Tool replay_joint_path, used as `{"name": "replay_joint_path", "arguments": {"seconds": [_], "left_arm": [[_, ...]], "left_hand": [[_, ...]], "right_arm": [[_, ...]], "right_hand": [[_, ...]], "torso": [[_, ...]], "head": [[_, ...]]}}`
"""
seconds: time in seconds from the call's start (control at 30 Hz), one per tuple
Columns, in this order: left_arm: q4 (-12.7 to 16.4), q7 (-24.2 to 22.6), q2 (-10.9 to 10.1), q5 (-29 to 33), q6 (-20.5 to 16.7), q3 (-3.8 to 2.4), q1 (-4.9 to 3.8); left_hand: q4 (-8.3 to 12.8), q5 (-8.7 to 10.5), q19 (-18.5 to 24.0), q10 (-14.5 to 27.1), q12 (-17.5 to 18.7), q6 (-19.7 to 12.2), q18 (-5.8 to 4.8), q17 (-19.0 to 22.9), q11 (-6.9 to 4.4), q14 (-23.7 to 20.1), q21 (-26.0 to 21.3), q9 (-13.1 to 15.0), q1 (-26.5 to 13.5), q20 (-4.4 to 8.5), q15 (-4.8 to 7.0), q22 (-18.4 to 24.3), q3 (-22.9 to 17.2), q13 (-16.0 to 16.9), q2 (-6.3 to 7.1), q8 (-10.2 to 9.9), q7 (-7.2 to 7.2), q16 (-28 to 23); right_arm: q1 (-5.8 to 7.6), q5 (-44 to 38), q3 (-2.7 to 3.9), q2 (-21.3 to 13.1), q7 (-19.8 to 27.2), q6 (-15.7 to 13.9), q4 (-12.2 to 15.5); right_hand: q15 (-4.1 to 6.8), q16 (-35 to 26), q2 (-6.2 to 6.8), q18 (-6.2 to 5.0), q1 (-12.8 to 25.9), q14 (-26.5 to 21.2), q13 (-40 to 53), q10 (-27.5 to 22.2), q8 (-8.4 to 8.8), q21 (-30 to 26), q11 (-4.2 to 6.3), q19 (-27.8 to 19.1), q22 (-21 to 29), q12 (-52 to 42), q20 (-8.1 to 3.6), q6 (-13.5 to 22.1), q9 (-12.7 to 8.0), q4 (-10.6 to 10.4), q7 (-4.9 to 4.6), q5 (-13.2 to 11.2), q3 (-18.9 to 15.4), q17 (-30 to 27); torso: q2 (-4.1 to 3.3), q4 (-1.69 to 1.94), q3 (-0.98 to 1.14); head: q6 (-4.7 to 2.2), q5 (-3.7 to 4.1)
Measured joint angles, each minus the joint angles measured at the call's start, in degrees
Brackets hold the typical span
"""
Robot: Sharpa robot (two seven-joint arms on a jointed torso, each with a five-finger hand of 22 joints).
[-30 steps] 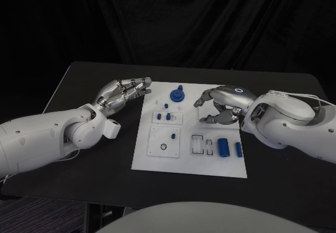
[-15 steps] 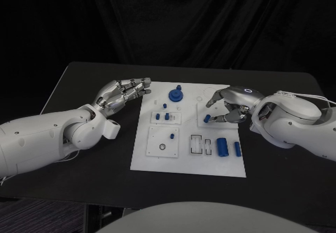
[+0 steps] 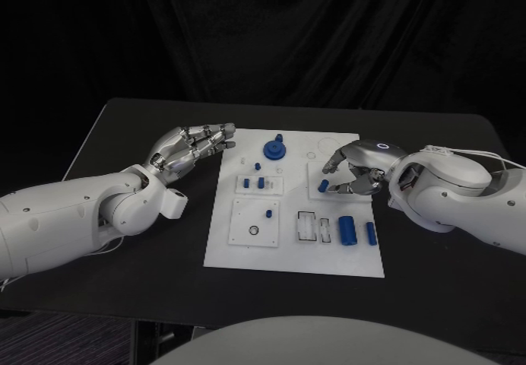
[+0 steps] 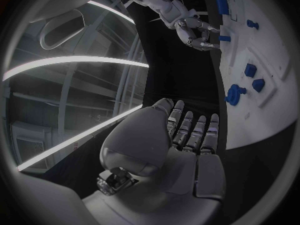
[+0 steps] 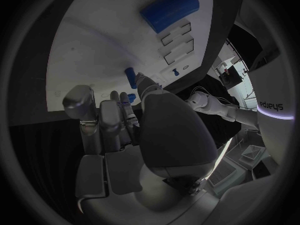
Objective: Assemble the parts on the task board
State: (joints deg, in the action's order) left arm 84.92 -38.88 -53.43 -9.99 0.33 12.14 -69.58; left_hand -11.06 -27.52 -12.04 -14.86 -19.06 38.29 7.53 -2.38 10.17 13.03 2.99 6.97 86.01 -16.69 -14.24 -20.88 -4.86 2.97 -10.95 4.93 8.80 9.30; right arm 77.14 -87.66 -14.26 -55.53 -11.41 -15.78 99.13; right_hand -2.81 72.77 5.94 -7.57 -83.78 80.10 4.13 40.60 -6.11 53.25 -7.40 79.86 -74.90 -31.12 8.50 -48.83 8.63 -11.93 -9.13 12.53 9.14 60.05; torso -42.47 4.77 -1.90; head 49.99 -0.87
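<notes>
The white task board (image 3: 296, 258) lay in the middle of the black table (image 3: 131, 129), its long side running from near to far. The right hand (image 3: 353, 172) hovered over the board's right half, fingers curled down near a small blue peg (image 3: 324, 185) that stood at a slant by its thumb tip. From the head view the peg stood by the thumb's tip, not pinched, and the right wrist view showed the same blue peg (image 5: 130, 77) at the tip of the thumb, clear of the other fingers.

The left hand (image 3: 195, 144) rested just off the board's far left corner, over the bare table. Its fingers lay straight and close together, holding nothing, as the left wrist view also showed (image 4: 187, 135).

On the board's far end sat a round blue knob (image 3: 277, 148). Near it, toward the middle, two short blue pins (image 3: 257, 182) stood in a small white block. At the near right lay a larger blue cylinder (image 3: 350, 230) with a slimmer blue bar (image 3: 372, 233) just beside it on its right. A white square plate with a dark ring (image 3: 255, 230) sat at the near left.
</notes>
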Motion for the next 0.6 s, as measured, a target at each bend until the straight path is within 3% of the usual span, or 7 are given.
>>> {"name": "replay_joint_path", "arguments": {"seconds": [0.13, 0.2, 0.37, 0.6], "left_arm": [[0.0, 0.0, 0.0, 0.0, 0.0, 0.00, 0.35], [0.0, 0.0, 0.0, 0.0, 0.1, 0.00, 0.47], [-0.1, 0.0, 0.0, 0.0, 0.1, 0.00, 0.71], [-0.3, 0.0, 0.0, 0.0, 0.2, 0.00, 0.91]], "left_hand": [[0.0, 0.00, 0.0, 0.0, 0.0, 0.0, 0.00, 0.0, 0.00, 0.0, 0.0, 0.0, 0.0, 0.00, 0.00, 0.0, 0.0, 0.0, 0.00, 0.0, 0.00, 0.0], [-0.2, 0.00, 0.0, -0.2, 0.0, 0.0, -0.61, 0.0, 0.20, 0.0, 0.0, 0.0, 0.0, 0.00, 0.00, 0.0, -0.2, 0.0, 0.00, 0.0, 0.00, 0.0], [0.0, 0.00, 0.0, -0.2, 0.0, 0.0, -0.57, 0.0, 0.20, 0.0, 0.0, 0.0, 0.0, 0.00, 0.00, 0.0, -0.3, 0.0, 0.00, 0.0, 0.00, 0.0], [0.0, 0.00, 0.0, -0.2, 0.0, 0.0, -0.53, 0.0, 0.20, 0.0, 0.0, 0.0, 0.0, 0.00, 0.00, 0.0, -0.3, 0.0, 0.00, 0.0, 0.00, 0.0]], "right_arm": [[-0.28, -0.1, 0.00, 0.6, 0.1, 0.2, -0.6], [-0.45, -0.1, 0.00, 1.0, 0.2, 0.2, -0.9], [-0.93, -0.2, 0.00, 1.6, 0.5, 0.2, -1.4], [-1.35, -0.2, 0.00, 2.3, 1.1, 0.2, -2.1]], "right_hand": [[0.21, 0.0, -0.37, 0.00, -0.4, -0.2, -0.2, 2.3, 0.29, 0.0, 0.38, 0.0, 0.0, 0.4, -0.42, 0.3, -0.5, 1.1, 0.28, 0.8, 0.4, -0.3], [0.52, -0.1, -0.53, 0.00, -0.5, -0.1, -0.3, 3.5, 0.37, 0.0, 0.54, 0.0, 0.0, 0.9, -0.42, 0.6, -0.7, 1.5, 0.00, 0.8, 0.6, -0.4], [0.81, -0.4, -0.53, 0.00, -0.5, -0.2, -0.4, 7.0, 1.18, -0.2, 1.05, 0.0, 0.0, 2.9, -0.83, 2.0, -1.6, 2.0, -0.54, 0.8, 1.0, -0.6], [1.23, -0.4, -0.84, -0.01, -0.2, -0.2, -0.3, 10.4, 0.53, -0.2, 1.31, 0.0, 0.0, 4.5, -1.24, 0.9, -1.7, 2.6, -0.79, 0.8, 1.6, -0.7]], "torso": [[0.03, -0.02, -0.08], [0.03, -0.04, -0.10], [0.03, -0.05, -0.11], [0.03, 0.02, -0.10]], "head": [[0.00, -0.08], [0.00, -0.09], [0.00, -0.03], [0.00, 0.10]]}}
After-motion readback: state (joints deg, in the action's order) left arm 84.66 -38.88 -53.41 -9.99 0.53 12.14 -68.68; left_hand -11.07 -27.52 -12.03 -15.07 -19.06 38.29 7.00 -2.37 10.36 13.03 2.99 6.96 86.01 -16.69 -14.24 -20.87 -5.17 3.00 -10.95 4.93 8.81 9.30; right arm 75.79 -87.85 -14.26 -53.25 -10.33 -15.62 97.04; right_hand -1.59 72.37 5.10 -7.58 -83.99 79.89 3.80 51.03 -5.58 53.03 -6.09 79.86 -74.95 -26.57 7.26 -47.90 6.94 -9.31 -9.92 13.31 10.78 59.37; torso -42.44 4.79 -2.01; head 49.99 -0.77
